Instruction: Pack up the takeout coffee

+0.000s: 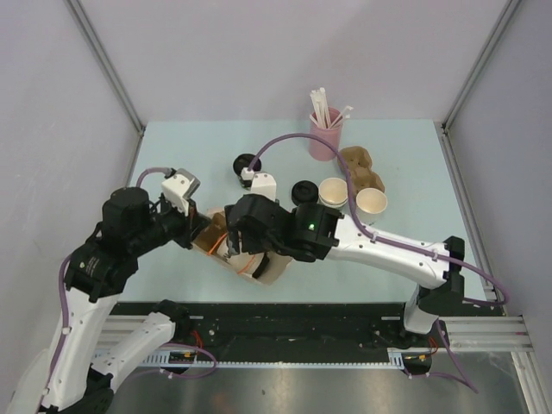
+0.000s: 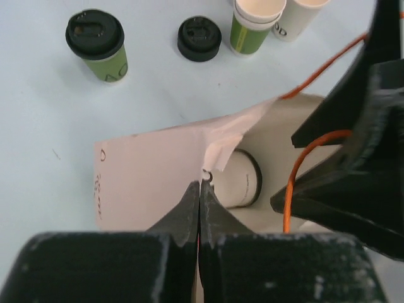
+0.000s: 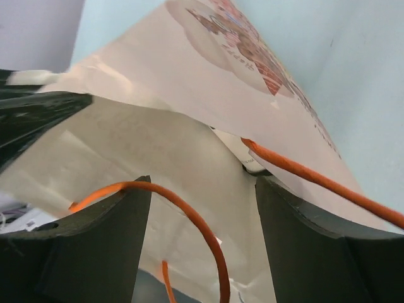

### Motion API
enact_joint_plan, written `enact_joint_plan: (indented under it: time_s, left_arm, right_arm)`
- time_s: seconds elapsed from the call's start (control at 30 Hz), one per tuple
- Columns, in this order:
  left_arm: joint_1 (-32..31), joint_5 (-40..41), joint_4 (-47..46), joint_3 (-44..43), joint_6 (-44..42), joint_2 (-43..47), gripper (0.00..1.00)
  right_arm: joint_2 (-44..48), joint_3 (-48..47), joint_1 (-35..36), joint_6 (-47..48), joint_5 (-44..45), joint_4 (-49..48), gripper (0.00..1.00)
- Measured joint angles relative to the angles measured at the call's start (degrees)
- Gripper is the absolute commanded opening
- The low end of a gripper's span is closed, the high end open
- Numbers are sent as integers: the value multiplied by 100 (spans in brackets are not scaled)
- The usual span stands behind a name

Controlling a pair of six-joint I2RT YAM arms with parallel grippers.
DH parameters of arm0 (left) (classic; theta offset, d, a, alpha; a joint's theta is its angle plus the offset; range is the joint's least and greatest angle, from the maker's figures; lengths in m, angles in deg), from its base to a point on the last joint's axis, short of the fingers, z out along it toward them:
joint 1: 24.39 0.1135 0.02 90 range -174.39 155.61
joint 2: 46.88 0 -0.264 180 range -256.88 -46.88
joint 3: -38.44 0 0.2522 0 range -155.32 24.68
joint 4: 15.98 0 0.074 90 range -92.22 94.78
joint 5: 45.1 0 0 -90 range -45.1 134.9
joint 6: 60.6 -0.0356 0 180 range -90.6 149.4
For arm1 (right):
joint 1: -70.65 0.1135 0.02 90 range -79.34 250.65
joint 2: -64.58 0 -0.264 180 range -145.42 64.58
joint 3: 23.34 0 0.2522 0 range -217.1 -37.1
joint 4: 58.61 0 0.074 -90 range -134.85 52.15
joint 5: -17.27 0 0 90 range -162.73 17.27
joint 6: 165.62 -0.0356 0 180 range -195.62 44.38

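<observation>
A pale blue table (image 1: pixel 172 155) carries a white paper bag (image 2: pixel 151 170) standing upright, mouth open. The left end effector (image 2: pixel 199 189) is pinched closed on the bag's upper edge. The right end effector (image 3: pixel 202 183), jaws spread wide and gripping nothing, sits in the mouth. A white paper cup with a black lid (image 2: pixel 240 180) lies inside the bag. A green paper cup with a black lid (image 2: pixel 104 60) stands on the table, well apart.

White cup (image 2: pixel 242 180) largely out of sight inside the paper bag (image 2: pixel 151 165)

White lidded cup (image 2: pixel 240 180) sideways inside the bag (image 2: pixel 158 164) (green lidded cup (image 2: pixel 101 47) upright outside)
</observation>
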Motion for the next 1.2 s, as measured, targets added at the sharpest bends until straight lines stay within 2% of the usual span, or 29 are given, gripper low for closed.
enact_joint_plan:
  time_s: [0.17,0.27,0.37,0.63,0.93,1.1,1.2]
  left_arm:
    - [-59,-9,76,0,-404,221,0]
    - [-63,-13,105,0,-455,262,1]
    - [-63,-11,107,20,-428,251,0]
    - [-72,-162,116,214,-431,387,0]
    - [-79,-131,55,232,2,15,1]
    - [-79,-61,35,232,402,-223,0]
    - [-76,50,74,232,538,-232,0]
  right_arm:
    - [-291,-26,66,-107,-225,278,75]
    - [-428,-2,85,-310,-361,400,82]
    - [-496,168,44,-592,-415,511,84]
    - [-774,525,-483,-1462,-387,717,91]
    - [-1228,693,-901,-1462,-566,-70,96]
    - [-1504,728,-1003,-1414,-664,-299,93]
    - [-1508,850,-1012,-1386,-772,-564,83]
